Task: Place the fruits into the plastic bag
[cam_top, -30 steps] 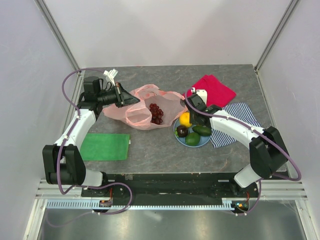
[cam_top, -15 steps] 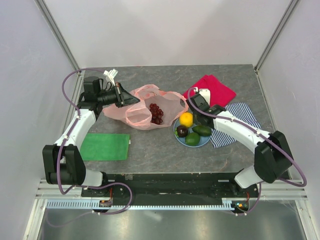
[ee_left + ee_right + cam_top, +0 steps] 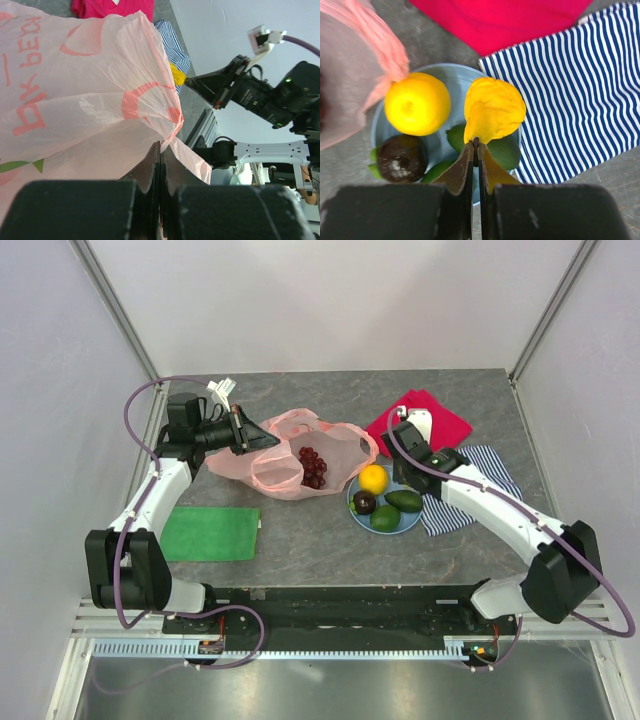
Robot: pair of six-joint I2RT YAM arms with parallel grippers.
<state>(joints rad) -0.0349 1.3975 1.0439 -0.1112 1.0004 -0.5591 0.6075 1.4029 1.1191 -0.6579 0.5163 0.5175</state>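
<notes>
Bag (image 3: 75,90) thin crinkly translucent plastic, slight sheen; desk (image 3: 300,530) matt, mottled stone look. Plate (image 3: 455,75) smooth, glossy; citrus (image 3: 417,104) finely pebbled; yellow lump (image 3: 492,110) waxy, dented. Striped cloth (image 3: 570,90), red cloth (image 3: 510,20) matt fabric.

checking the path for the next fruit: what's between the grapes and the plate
Only the plastic bag's pink wall lies between the grapes and the plate; the top view shows nothing else there.
</notes>
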